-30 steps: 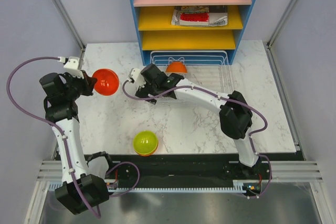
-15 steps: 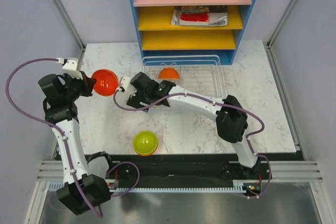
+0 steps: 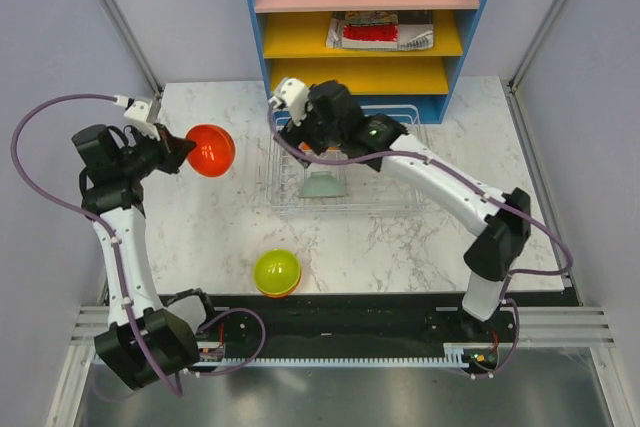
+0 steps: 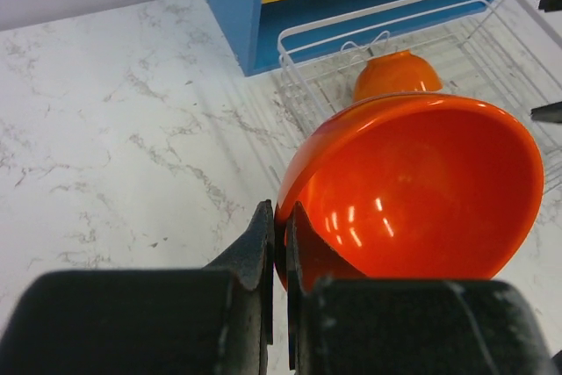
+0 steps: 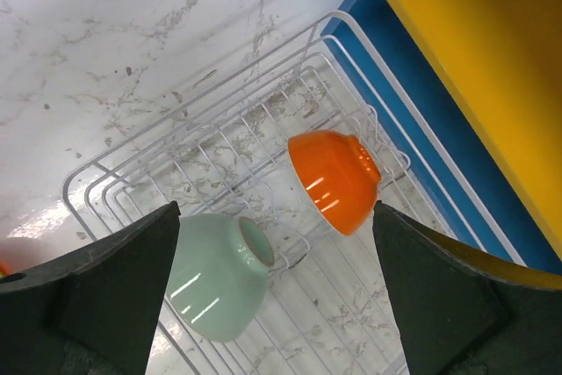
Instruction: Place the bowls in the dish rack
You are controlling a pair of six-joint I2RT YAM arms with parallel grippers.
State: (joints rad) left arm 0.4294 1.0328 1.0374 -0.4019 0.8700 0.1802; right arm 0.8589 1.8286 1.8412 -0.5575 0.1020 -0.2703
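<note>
The left gripper [image 4: 278, 233] has its fingers pinched together on the rim of the red bowl [image 3: 210, 150]. It seems to hold the bowl clear of the marble table [image 3: 400, 247] at the left of the overhead view, well apart from the dish rack [image 3: 400, 197] at centre back. The right gripper [image 5: 274, 215] hangs over the rack's left end, fingers spread wide with nothing between them. Two bowls lie in the rack: a mint bowl [image 5: 215, 280] tipped on its side and an orange bowl [image 5: 334, 180] nearer the blue shelf unit [image 3: 251, 27]. A lime green bowl [image 3: 277, 272] sits on the table at lower centre. I'd say the step in hand is bringing the red bowl across. Next it wants carrying rightward over the rack's wire edge and lowering into a free spot beside the others, with the right arm likely needing to clear out first. From above, that arm covers most of the orange bowl, and I can't tell whether either racked bowl is caught between prongs or merely resting on the wires.
</note>
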